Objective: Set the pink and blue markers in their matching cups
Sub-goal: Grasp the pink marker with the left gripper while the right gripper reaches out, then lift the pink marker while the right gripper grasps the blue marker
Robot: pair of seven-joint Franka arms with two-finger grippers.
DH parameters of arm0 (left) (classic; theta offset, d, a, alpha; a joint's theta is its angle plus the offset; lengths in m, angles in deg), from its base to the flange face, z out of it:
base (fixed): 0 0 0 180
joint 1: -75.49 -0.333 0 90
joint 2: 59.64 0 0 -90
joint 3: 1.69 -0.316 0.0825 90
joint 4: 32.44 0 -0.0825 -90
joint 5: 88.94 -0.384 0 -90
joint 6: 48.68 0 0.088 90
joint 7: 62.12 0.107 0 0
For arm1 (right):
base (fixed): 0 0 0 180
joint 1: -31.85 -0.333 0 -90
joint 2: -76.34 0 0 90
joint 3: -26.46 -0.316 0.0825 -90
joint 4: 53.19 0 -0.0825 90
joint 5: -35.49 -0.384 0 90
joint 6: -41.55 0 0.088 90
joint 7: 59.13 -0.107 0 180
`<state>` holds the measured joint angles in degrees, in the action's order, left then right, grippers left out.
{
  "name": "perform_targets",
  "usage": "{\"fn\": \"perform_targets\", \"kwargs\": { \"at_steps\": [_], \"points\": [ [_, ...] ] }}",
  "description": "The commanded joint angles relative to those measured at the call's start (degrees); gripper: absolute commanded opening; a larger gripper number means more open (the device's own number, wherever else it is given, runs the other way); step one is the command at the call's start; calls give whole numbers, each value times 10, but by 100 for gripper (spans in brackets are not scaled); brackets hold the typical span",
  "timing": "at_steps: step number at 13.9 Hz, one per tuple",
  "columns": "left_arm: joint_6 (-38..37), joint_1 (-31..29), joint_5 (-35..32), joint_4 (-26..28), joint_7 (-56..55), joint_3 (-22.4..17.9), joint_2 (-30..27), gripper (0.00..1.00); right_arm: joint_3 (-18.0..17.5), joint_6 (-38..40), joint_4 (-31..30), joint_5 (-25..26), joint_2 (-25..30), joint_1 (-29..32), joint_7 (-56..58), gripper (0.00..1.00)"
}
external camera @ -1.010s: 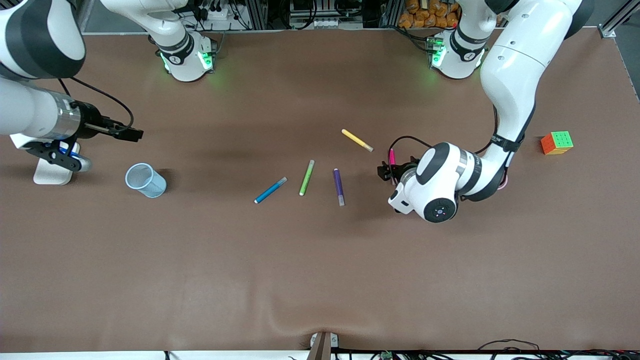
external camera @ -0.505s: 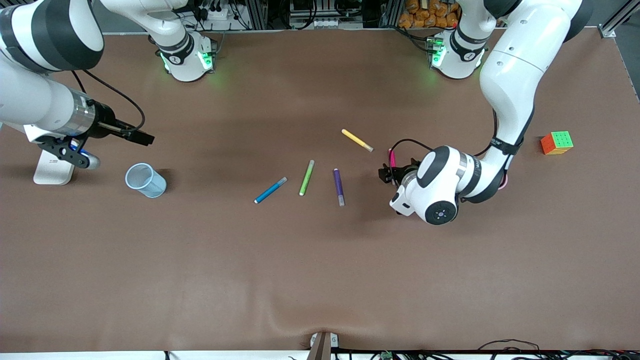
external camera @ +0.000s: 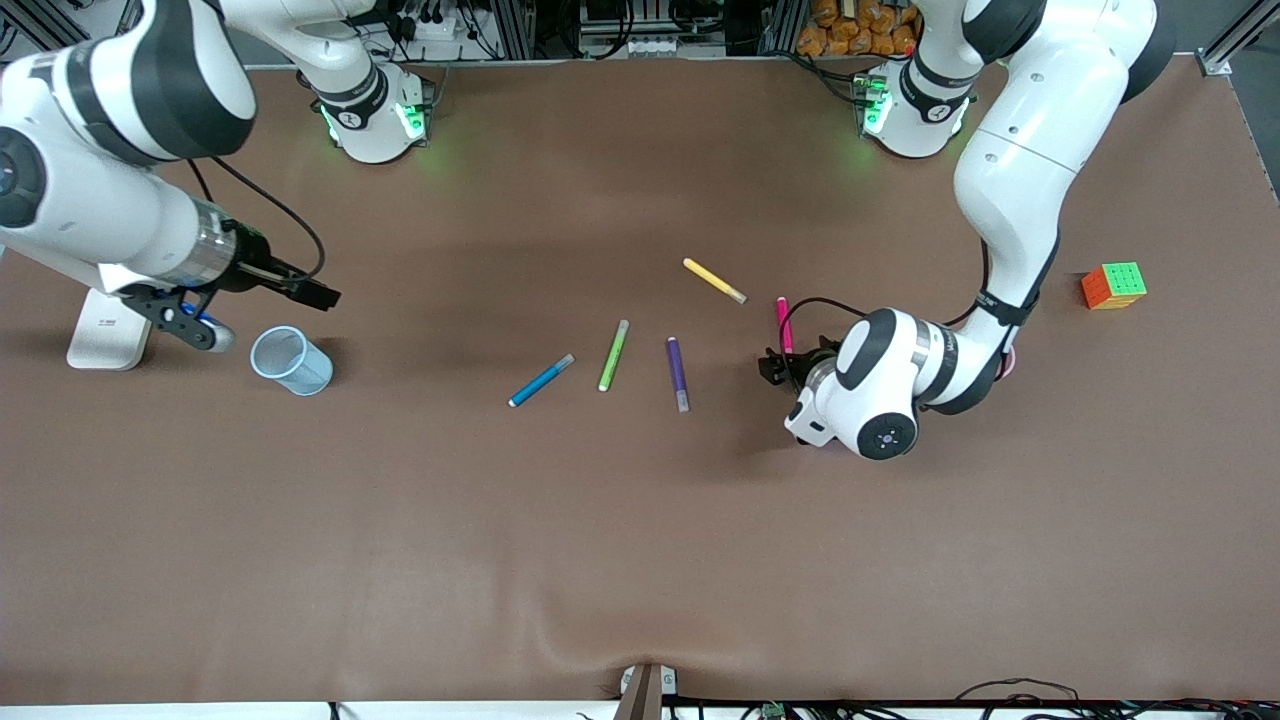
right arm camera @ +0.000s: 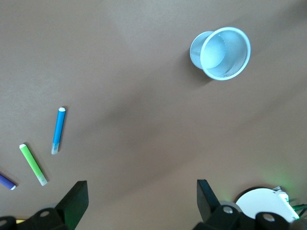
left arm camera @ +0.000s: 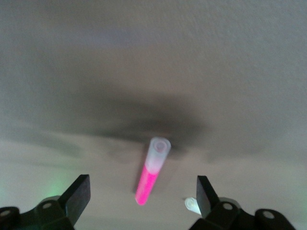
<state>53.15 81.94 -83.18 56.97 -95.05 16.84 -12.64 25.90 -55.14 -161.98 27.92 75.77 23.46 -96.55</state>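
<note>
Low over the brown table (external camera: 640, 520), toward the left arm's end: left gripper (external camera: 772, 362), fingers (left arm camera: 76, 196) spread wide, poised directly over the pink marker (external camera: 783, 322), nothing pinched. Seen through the left wrist view, pink marker (left arm camera: 151, 170) lying flat on the mat between the two open fingertips, paler end pointing toward the camera, no contact visible.

At the right arm's end: right gripper (external camera: 318, 294), held above the table beside the pale blue cup (external camera: 291, 360), fingers (right arm camera: 74, 197) likewise spread and empty in the right wrist view. Pale blue cup (right arm camera: 221, 52) upright on the table, nothing inside.

Across the middle of the table, a loose row of markers, all lying flat and apart from one another: blue marker (external camera: 541, 380), closest of the row to the blue cup; beside it a green marker (external camera: 613, 355); then a purple marker (external camera: 677, 373), closest of the three to the pink one. Farther from the front camera than these, a yellow marker (external camera: 714, 280), near the pink marker's upper tip.

Near the table's edge at the left arm's end, a multicoloured puzzle cube (external camera: 1113, 285). At the right arm's end, beside the cup, a white stand (external camera: 100, 342).

Pink cup mostly hidden by the left arm; only a pink sliver visible at its elbow.
</note>
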Motion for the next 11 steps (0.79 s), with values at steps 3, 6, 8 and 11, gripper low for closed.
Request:
{"fn": "perform_targets", "kwargs": {
  "at_steps": [3,6,8,11],
  "points": [
    [4,2,-5,-6,6,1,6,73,-37,-21,-14,-6,7,-6,-83,100],
    [7,7,0,-4,5,1,8,63,-90,-95,-26,-6,-22,-7,-181,100],
    [7,7,0,-3,5,1,9,54,-130,-147,-26,-5,-49,-8,-242,100],
    [7,8,1,-4,5,1,11,36,-166,-205,-27,-5,-89,-12,-278,100]
  ]
}}
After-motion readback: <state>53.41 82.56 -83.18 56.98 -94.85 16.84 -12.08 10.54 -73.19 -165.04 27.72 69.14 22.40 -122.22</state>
